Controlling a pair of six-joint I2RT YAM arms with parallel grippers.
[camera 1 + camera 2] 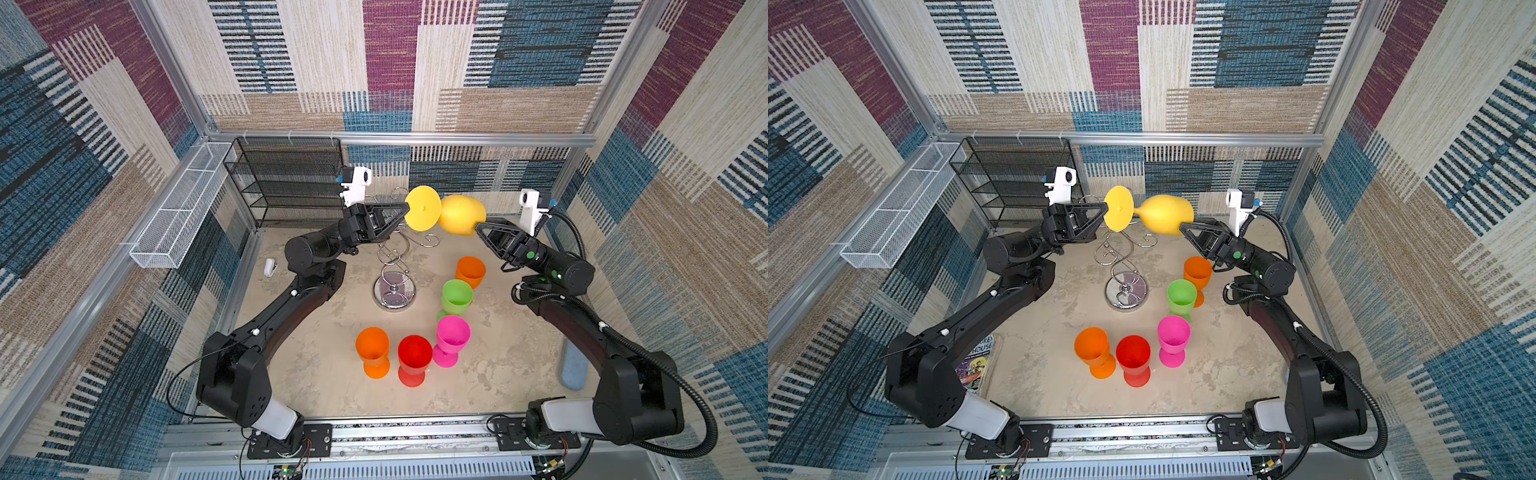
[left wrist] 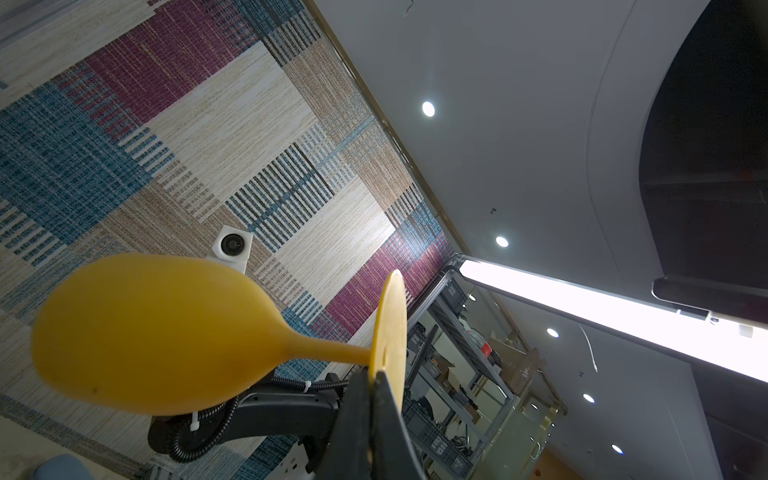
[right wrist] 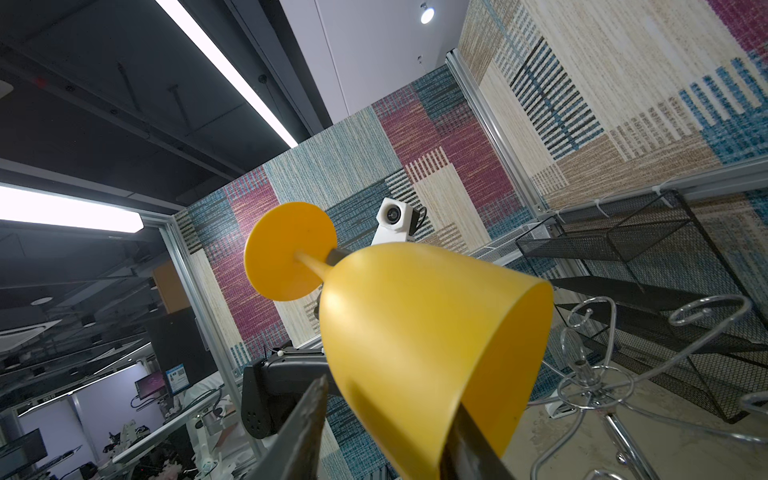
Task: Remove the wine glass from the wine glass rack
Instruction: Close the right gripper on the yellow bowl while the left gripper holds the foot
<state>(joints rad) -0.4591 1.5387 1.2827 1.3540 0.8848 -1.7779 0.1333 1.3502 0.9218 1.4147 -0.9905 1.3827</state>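
Yellow wine glass (image 1: 459,215): sideways above the wine glass rack (image 1: 394,293)
Left tool (image 1: 407,206): clamps its foot
Right tool (image 1: 478,226): astride bowl rim, grip unclear

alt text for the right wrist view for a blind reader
A yellow wine glass hangs sideways in mid-air, the fingers of the right gripper straddling its rim. The chrome wine glass rack and a black mesh shelf stand beyond it.
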